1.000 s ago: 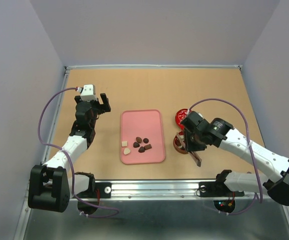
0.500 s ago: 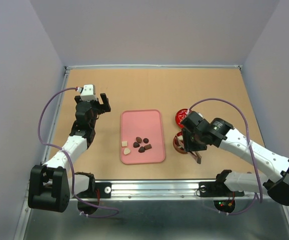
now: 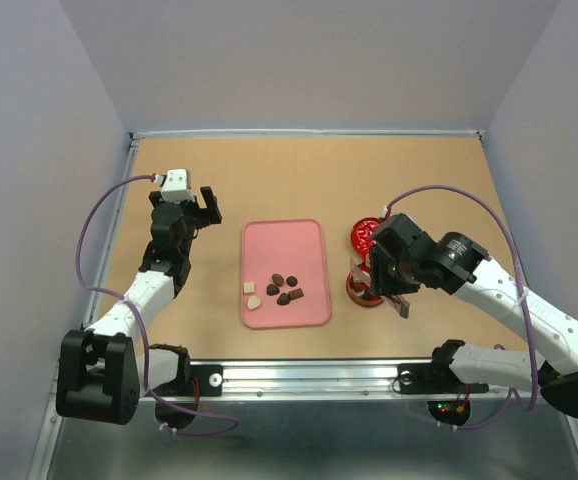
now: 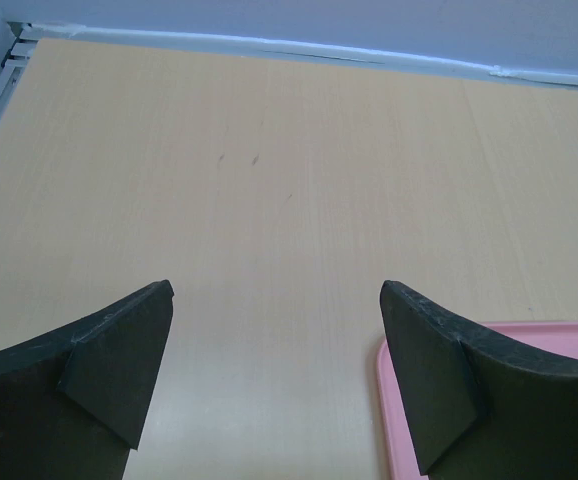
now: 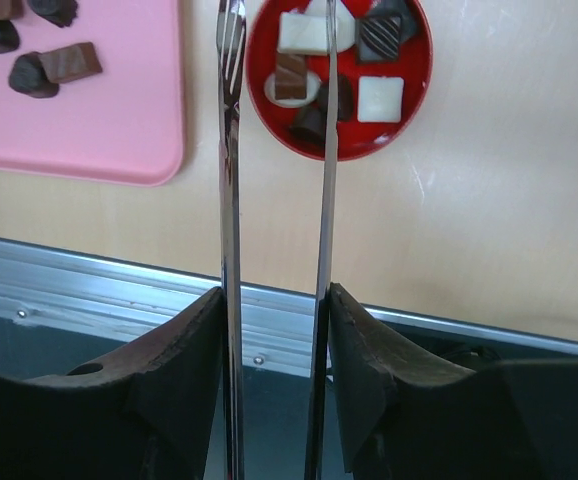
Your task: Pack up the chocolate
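The tray [image 3: 284, 245] lies mid-table between my arms, with a cluster of chocolates [image 3: 281, 289] on its near half. Just right of it sits the tin [image 5: 409, 115], with further pieces [image 5: 379, 98] inside. The lid [image 3: 363, 232] lies just beyond the tin. The tongs [image 5: 231, 150] in my right gripper [image 5: 274, 292] straddle the tin's left rim. My left gripper [image 4: 277, 287] hangs left of the tray's far end.

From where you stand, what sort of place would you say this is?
Probably a robot lab cell: grey walls around a wooden table, a metal rail, the right hand gripping tongs.
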Controlling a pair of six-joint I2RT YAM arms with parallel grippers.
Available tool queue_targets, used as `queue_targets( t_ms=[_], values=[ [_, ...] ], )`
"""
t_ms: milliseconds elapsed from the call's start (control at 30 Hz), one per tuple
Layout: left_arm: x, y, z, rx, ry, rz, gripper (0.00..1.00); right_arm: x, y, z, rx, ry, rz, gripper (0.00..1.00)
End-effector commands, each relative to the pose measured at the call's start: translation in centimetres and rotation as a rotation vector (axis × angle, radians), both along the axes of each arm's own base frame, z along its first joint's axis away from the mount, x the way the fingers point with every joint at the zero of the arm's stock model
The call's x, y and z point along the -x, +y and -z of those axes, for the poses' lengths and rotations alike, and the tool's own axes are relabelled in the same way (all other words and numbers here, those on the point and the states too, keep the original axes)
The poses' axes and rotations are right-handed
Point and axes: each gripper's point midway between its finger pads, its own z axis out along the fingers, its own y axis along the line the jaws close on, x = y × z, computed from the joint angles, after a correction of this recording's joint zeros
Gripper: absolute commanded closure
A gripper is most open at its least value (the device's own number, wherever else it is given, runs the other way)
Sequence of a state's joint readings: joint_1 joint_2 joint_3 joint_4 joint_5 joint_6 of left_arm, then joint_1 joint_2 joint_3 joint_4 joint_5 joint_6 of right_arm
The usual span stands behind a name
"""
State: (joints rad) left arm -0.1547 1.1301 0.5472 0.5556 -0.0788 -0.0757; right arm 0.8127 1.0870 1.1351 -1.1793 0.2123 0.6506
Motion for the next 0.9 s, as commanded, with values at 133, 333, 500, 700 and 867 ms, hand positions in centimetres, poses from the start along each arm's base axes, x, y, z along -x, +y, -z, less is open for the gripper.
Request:
queue_targets(
  t_ms=[133, 333, 500, 700, 867],
  values=[
    [-0.5, 0.1, -2.5, 0.01, -0.069, -0.002, 0.04, -2.6, 4.6, -1.6, -0.122, -0.076, -0.117, 0.52],
    [-0.7, 0.1, -2.4, 0.008, -0.065, -0.004, 0.04, -4.2, 8.1, -1.6, -0.182, -0.101, -0.207, 0.52],
    [-0.8, 0.2, -2.2, 0.007, -0.059, -0.008, 0.04, -4.7, 10.6, -0.8, -0.217, -0.094, -0.271, 0.52],
    [-0.9, 0.1, -2.2, 0.005, -0.057, -0.006, 0.04, -4.4, 13.1, 0.5, -0.212, -0.069, -0.328, 0.51],
    [-0.9, 0.2, -2.1, 0.005, -0.056, -0.008, 0.04, -3.6, 14.9, 1.3, -0.211, -0.055, -0.372, 0.51]
  ],
)
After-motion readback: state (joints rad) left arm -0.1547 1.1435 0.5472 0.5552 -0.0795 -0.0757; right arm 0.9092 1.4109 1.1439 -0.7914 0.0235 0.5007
